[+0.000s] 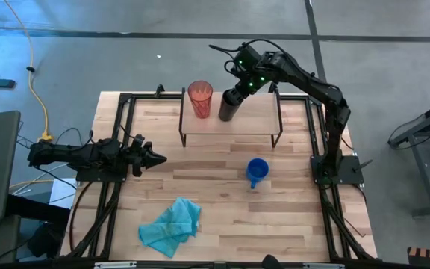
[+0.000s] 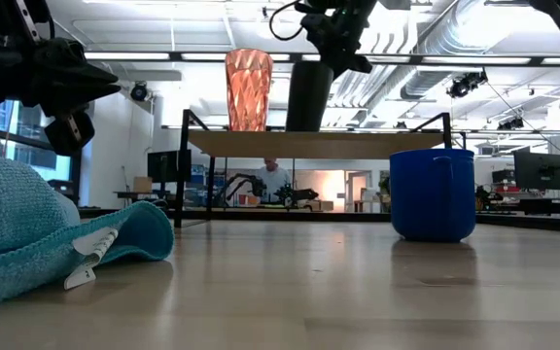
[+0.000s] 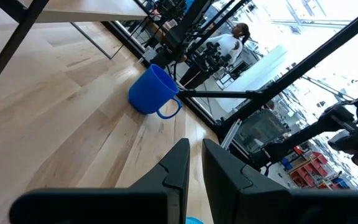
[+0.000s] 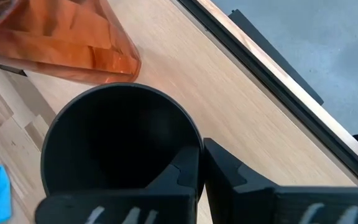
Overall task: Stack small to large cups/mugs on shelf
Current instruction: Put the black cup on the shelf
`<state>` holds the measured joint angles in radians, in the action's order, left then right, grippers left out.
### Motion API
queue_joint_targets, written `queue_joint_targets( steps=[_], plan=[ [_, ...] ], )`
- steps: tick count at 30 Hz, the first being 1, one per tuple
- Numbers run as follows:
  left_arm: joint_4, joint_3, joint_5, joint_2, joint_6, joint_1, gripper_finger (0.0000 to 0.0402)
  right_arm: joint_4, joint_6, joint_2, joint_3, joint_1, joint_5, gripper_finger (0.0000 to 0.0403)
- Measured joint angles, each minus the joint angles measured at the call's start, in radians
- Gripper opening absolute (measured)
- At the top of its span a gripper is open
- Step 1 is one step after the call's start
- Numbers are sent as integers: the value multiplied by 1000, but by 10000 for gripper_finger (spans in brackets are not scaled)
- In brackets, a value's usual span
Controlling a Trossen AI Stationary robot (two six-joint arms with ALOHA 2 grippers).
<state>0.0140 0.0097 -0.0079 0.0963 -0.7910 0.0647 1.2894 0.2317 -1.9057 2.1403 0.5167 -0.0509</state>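
The shelf stands at the table's far middle. On its board the red-orange tumbler stands upright on its base. Just right of it is the black cup, with my right gripper shut on its rim from above. In the low view the black cup leans to the right with its base at the shelf board. The blue mug stands on its base on the tabletop, nearer than the shelf. My left gripper waits shut at the table's left, pointing level. My right gripper holds the black cup by its rim, one finger inside the cup and one outside. The fingers slant down from the far right. The cup is tilted; whether its base rests on the shelf board I cannot tell.
A crumpled teal cloth lies near the table's front left edge and fills the low view's left. The shelf board is bare to the right of the black cup. Black frame rails run along the table's left and right edges.
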Motion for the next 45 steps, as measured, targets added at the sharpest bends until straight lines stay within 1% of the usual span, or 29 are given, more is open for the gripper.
queue_joint_targets(
  steps=[38,45],
  plan=[
    [0,0,0,0,-3,0,33,29,-3,3,0,12,16,0],
    [0,0,0,0,-2,0,33,65,-7,3,66,26,27,0]
  ],
)
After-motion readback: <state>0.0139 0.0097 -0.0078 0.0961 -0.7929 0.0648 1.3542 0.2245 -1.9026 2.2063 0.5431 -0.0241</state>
